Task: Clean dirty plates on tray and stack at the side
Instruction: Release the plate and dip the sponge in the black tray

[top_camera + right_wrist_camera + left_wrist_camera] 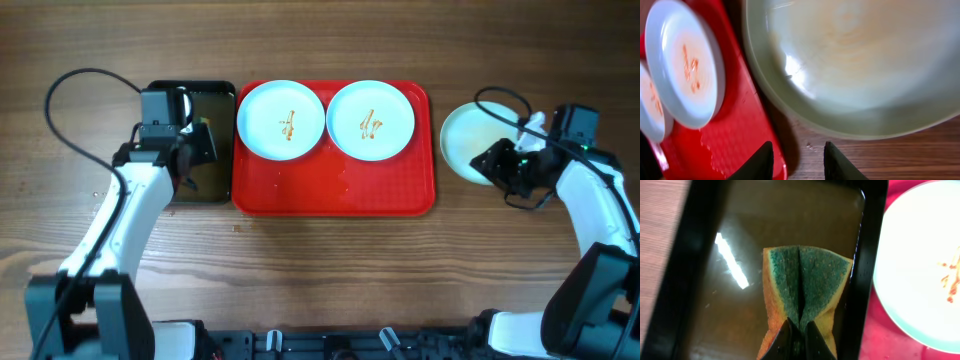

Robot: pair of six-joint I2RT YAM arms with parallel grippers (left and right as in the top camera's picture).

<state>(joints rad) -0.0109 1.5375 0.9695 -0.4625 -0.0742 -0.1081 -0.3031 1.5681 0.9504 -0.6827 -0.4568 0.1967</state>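
The left end effector (799, 329) is clenched on a folded green sponge (807, 277) in the black tray (695, 260). The right end effector (797, 152) hangs released just beside the third plate (855, 65), which lies on the desk (890, 155) to the right of the red tray (335, 190). On that tray, two smeared plates (281, 120) (371, 120) sit side by side.

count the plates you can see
3. Left plate and right plate side by side on the tray; third plate on the table right of it.
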